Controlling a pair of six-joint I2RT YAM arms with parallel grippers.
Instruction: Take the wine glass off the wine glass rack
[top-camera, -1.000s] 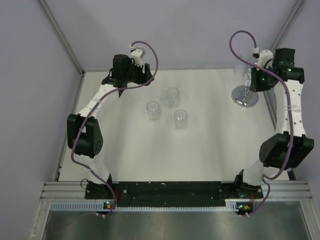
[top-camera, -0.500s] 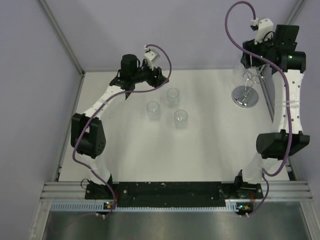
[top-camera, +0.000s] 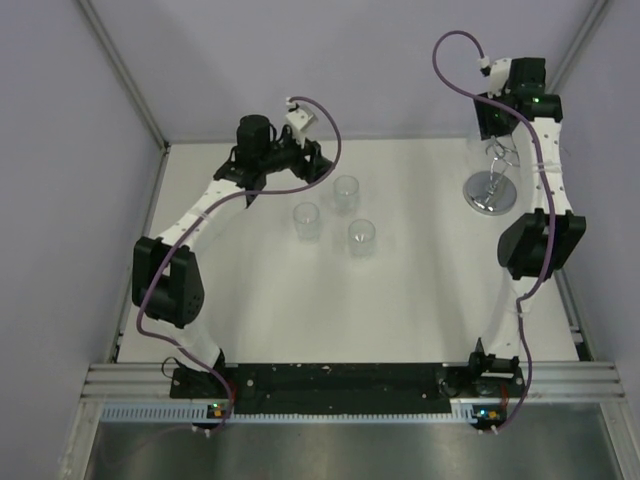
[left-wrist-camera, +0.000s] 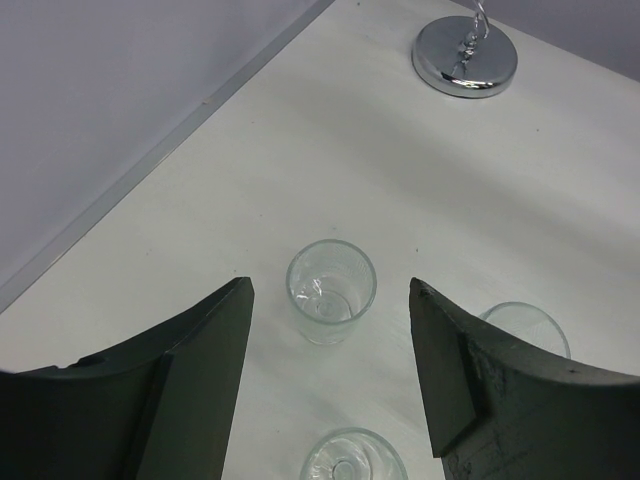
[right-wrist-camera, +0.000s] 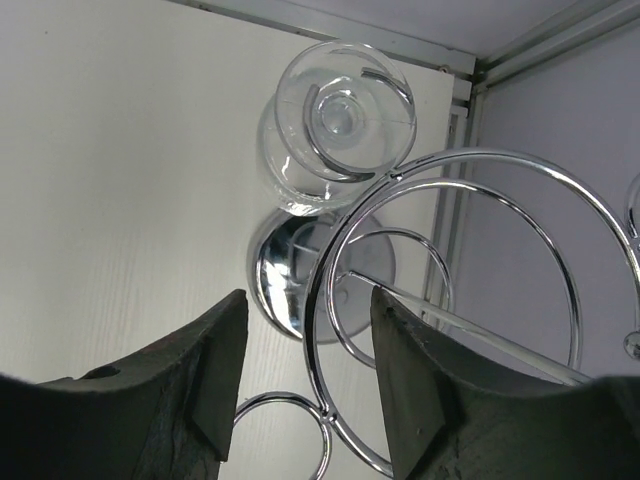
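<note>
Clearly, the wine glass (right-wrist-camera: 340, 122) hangs inverted, stem vertical.

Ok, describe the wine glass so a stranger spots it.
At the table's far right stands the silver wine glass rack. The wine glass hangs upside down from its wire loop; the three tumblers mid-table stand upright, stemless.

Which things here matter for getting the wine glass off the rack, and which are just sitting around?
For the job: wine glass, hanging foot-up from the wine glass rack; right tool, open above the rack.
Lying about: three short glasses on the table; left tool, open, near them.
</note>
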